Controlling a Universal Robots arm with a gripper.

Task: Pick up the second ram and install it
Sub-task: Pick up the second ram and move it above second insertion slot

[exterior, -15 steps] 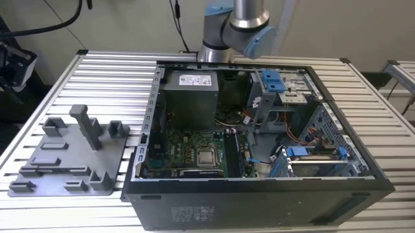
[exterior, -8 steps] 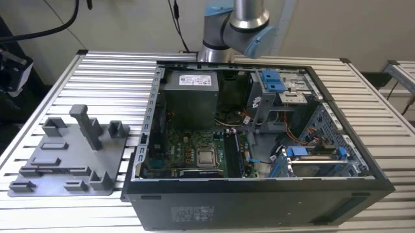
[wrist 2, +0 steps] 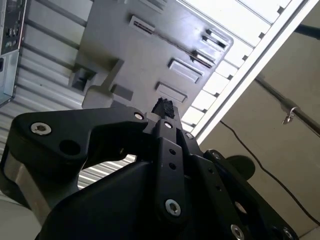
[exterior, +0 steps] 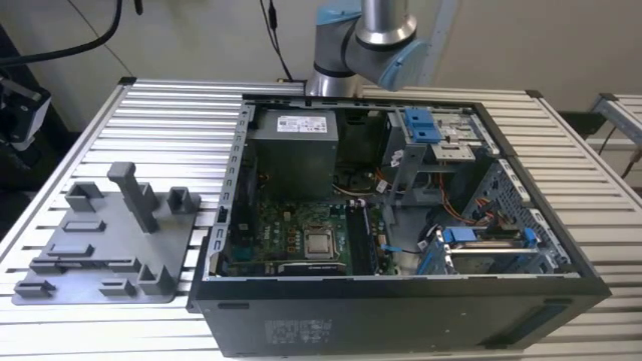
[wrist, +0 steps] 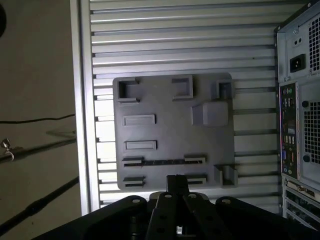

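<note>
Slats of ribbed aluminium make up the table in the exterior view. On it lies an open black steel computer case. Inside the case are a grey boxy power supply, blue plastic latches on a drive cage, and a green motherboard with a square metal processor socket. Just beside the socket a long, thin dark stick stands on edge in the memory slots. It looks like a ram already in place, but whether it is latched cannot be told. To the exterior view's left of the case sits a matte grey moulded fixture plate. It has raised blocks and a tall post, and one pair of its slots holds a thin ram stick. The arm rises behind the case.

In the second wrist view the gripper is black, angular and bolted. Its fingers are closed tip to tip with nothing between them. The fixture plate lies beyond the fingertips, and pale slats run alongside it.

In the first wrist view the closed fingertips point at the plate's near edge, just past a long narrow groove that holds the ram stick. The case's perforated rear panel stands off to one side of the fingers.
</note>
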